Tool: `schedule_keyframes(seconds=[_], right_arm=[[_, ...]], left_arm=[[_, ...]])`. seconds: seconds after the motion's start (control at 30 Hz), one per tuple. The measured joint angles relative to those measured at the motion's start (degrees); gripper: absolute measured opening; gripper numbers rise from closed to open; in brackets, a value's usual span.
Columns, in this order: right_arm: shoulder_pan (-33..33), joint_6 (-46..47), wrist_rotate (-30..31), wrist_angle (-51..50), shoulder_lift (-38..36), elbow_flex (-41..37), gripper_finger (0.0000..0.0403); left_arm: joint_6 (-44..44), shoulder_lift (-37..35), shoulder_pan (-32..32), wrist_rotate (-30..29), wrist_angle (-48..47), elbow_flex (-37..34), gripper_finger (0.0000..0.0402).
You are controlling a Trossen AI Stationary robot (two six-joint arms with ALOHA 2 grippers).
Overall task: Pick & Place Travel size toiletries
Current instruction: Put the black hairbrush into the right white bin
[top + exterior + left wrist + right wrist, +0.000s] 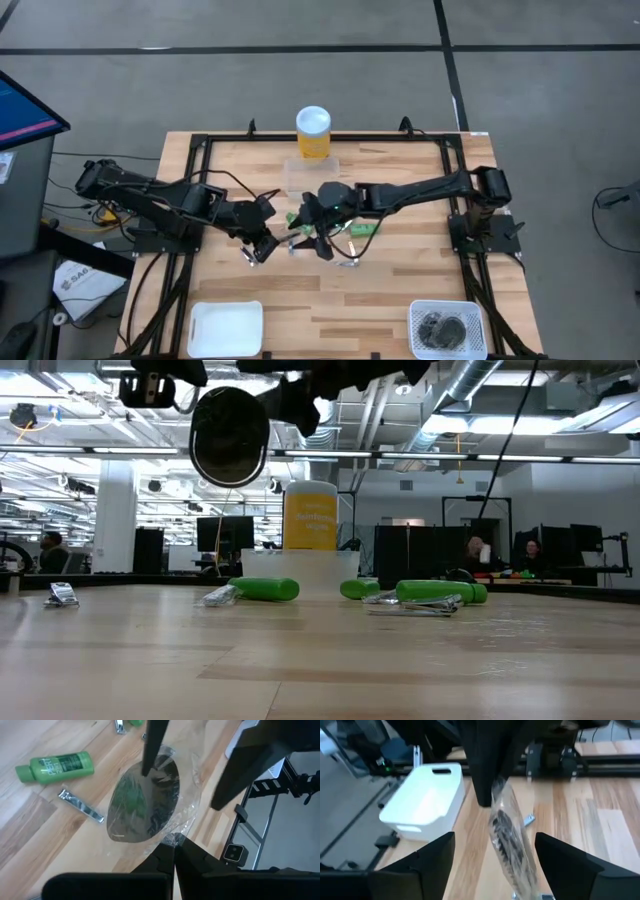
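**Status: Sorting Partly Complete — One Wrapped Item in Hand**

The left gripper (174, 851) has its fingers pressed together on the edge of a clear wrapper holding a dark round piece (145, 802), lifted above the table's middle. The right gripper (492, 855) hangs just beside it, fingers spread wide on either side of the wrapped piece and not closed on it.

Done, as judged: the mesh basket (415, 318) at the table's near right corner already holds dark items. The white bin (226, 328) at the near left corner looks bare.

Remaining: green tubes (264, 589) and thin silvery metal pieces (415, 603) lie loose on the wooden table (400, 280) near its centre — most of the work is left.

Legible writing: one green tube (55, 766) reads "PERT". The label on the yellow cylinder (310, 515) reads "disinfecting wipes".
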Motion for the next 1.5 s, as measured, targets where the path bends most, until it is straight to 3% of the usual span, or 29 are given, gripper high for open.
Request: schedule_keyframes(seconds=[0.17, 0.4, 0.47, 0.73, 0.93, 1.17, 1.33, 1.5], right_arm=[[0.00, -0.69, 0.26, -2.01, 0.04, 0.42, 0.0229], [-0.97, -0.98, 1.53, -3.48, -0.69, 0.45, 0.0047], [-0.98, -1.17, 1.53, -4.12, -0.67, 0.45, 0.0019], [-1.17, -0.69, 1.66, -6.15, -2.41, 0.42, 0.0011], [-3.01, -0.56, 1.73, -12.73, -8.95, 0.42, 0.0010], [-4.53, 0.25, 1.75, -29.80, -19.84, 0.43, 0.0010], [0.61, 7.71, 1.91, -47.21, -28.31, 0.42, 0.0009], [12.14, 22.75, 4.54, -58.66, -34.28, 0.42, 0.0009]], left_arm=[[0.70, 0.00, 0.00, 0.00, 1.12, 0.00, 0.0000], [1.51, 0.00, 0.55, 0.00, 2.21, 0.00, 0.0000], [1.59, 0.00, 0.61, -0.16, 2.43, 0.00, 0.0000], [3.35, 0.00, 0.59, -1.16, 3.72, 0.00, 0.0015], [4.70, -1.78, 0.59, -1.08, 3.86, -0.07, 0.0083], [5.86, -6.06, 0.57, -1.30, 4.30, -0.07, 0.0147], [9.78, -8.71, 0.57, -2.10, 4.32, -0.07, 0.0149], [13.46, -11.56, 0.57, -4.55, 4.50, -0.07, 0.0134]])
